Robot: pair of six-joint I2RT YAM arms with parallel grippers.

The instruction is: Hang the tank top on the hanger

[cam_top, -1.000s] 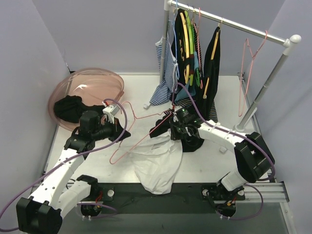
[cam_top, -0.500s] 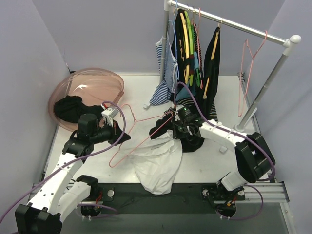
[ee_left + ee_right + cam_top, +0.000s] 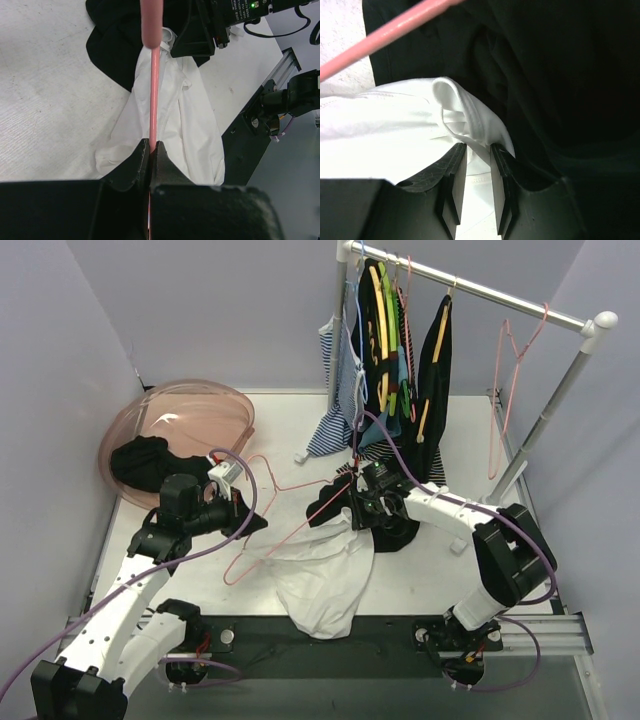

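The white tank top [image 3: 320, 580] lies crumpled at the table's near edge, its upper end against a black garment [image 3: 395, 530]. The pale-pink hanger [image 3: 300, 515] lies slanted over the table, its hook [image 3: 262, 462] toward the back. My left gripper [image 3: 250, 525] is shut on the hanger's wire; the left wrist view shows the wire [image 3: 154, 90] pinched between the jaws [image 3: 150, 145] above the tank top [image 3: 190, 125]. My right gripper [image 3: 358, 518] sits at the top's upper edge. In the right wrist view its jaws [image 3: 477, 146] stand slightly open around a folded strap of the tank top [image 3: 395, 135], the hanger [image 3: 385, 35] above it.
A clear pink tub [image 3: 190, 415] at the back left holds another black garment [image 3: 145, 462]. A clothes rack [image 3: 480, 290] at the back right carries several hung garments [image 3: 390, 370] and a spare pink hanger [image 3: 510, 380]. Its slanted pole [image 3: 540, 430] stands behind my right arm.
My left gripper has drawn the hanger slightly toward the left and nearer. My right gripper has shifted a little at the tank top's upper edge.
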